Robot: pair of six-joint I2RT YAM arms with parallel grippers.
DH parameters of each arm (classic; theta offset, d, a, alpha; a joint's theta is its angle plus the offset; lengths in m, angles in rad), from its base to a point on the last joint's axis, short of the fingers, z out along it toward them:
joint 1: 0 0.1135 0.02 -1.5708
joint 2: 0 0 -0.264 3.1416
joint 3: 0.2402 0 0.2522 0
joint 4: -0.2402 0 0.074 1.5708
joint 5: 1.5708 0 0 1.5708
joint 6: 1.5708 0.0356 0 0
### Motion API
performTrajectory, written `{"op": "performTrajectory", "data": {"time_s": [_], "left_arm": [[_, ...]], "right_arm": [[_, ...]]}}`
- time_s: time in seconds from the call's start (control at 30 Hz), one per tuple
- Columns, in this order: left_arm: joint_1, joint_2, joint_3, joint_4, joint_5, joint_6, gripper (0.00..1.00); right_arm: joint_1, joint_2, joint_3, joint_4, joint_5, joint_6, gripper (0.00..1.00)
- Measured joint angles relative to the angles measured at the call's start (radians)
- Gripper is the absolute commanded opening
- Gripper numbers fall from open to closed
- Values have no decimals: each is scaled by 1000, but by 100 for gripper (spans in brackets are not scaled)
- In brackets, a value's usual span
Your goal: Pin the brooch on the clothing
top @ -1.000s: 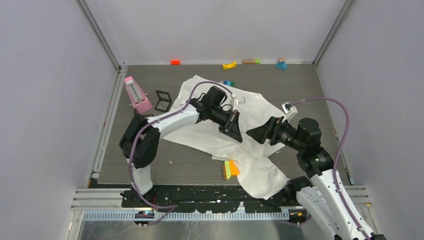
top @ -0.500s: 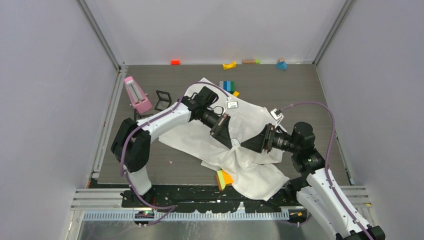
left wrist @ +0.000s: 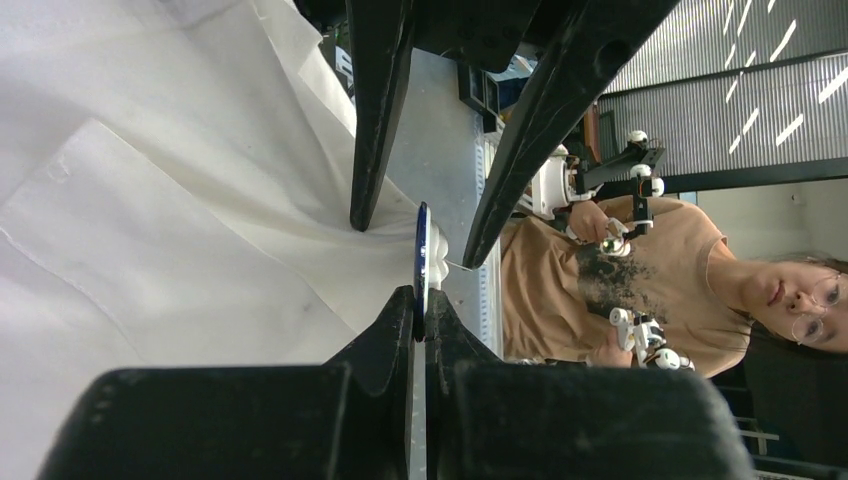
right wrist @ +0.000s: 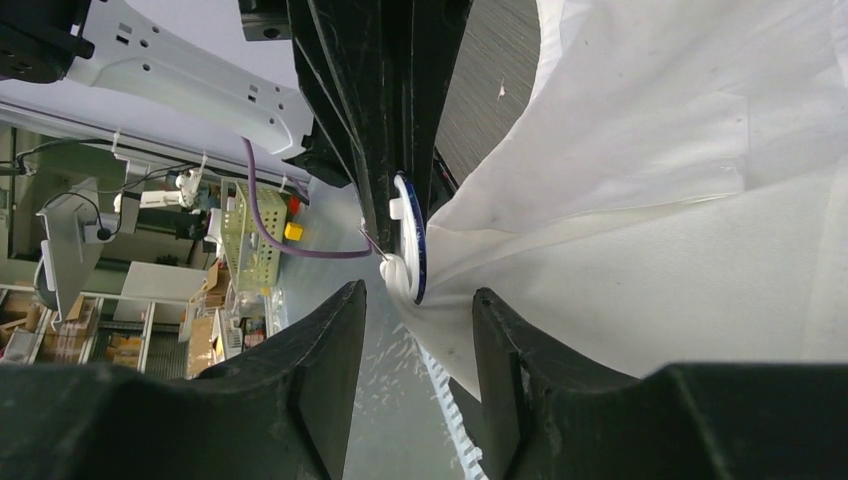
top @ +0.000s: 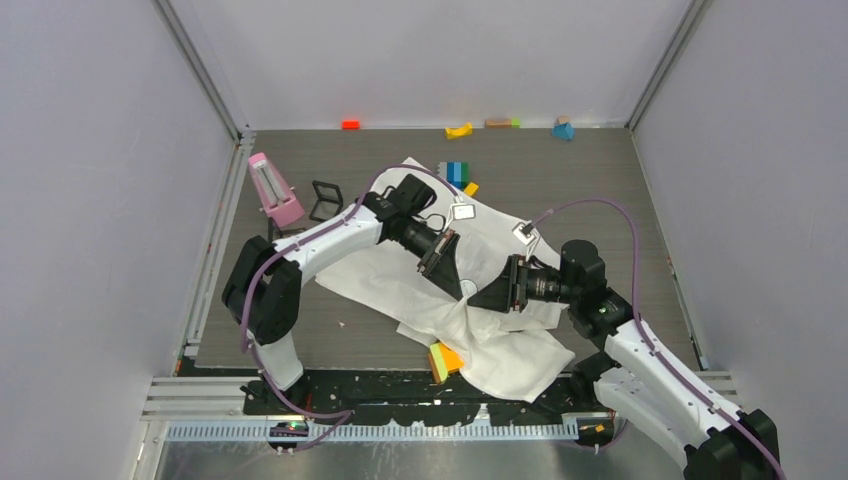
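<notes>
From above, the two black grippers meet tip to tip over a raised fold of the large white thin-fabric shirt [top: 520, 345], and whatever sits between them is too small to make out there. The wrist views settle it. The left gripper [left wrist: 420, 300] is clamped tight on the small round dark-blue-rimmed brooch [left wrist: 421, 250], seen edge-on and standing upright against a bunched ridge of cloth. The right gripper [right wrist: 415, 300] stands partly open, its fingers [left wrist: 365, 190] straddling the brooch without touching it. Whether the pin has entered the fabric I cannot tell. The shirt spreads from near the far edge to past the near edge of the dark grey wood-grain table [top: 600, 165], covering part of a yellow-and-orange block [top: 445, 357]. Bare table lies left of the shirt and at the far right. A pink wedge-shaped object [top: 275, 190] and a small black-framed cube [top: 327, 200] stand near the left edge.
</notes>
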Motion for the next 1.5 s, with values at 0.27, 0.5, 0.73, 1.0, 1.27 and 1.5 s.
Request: {"op": "performTrajectory", "data": {"time_s": [0.27, 0.5, 0.73, 1.0, 1.27, 1.5], "left_arm": [[0, 0, 0, -3, 12, 14, 0], [-1, 0, 0, -13, 16, 32, 0], [-12, 1, 2, -81, 15, 108, 0], [-16, 4, 7, -105, 7, 143, 0], [-16, 12, 7, -131, -24, 154, 0], [-16, 15, 7, -143, -31, 158, 0]], "right_arm": [[27, 32, 11, 23, 17, -10, 36], [28, 37, 11, 47, 16, -5, 27], [39, 55, 11, 64, 1, 13, 23], [40, 68, 11, 68, 2, 31, 19], [51, 113, 13, 67, 2, 37, 17], [62, 126, 24, 46, 12, 31, 15]]}}
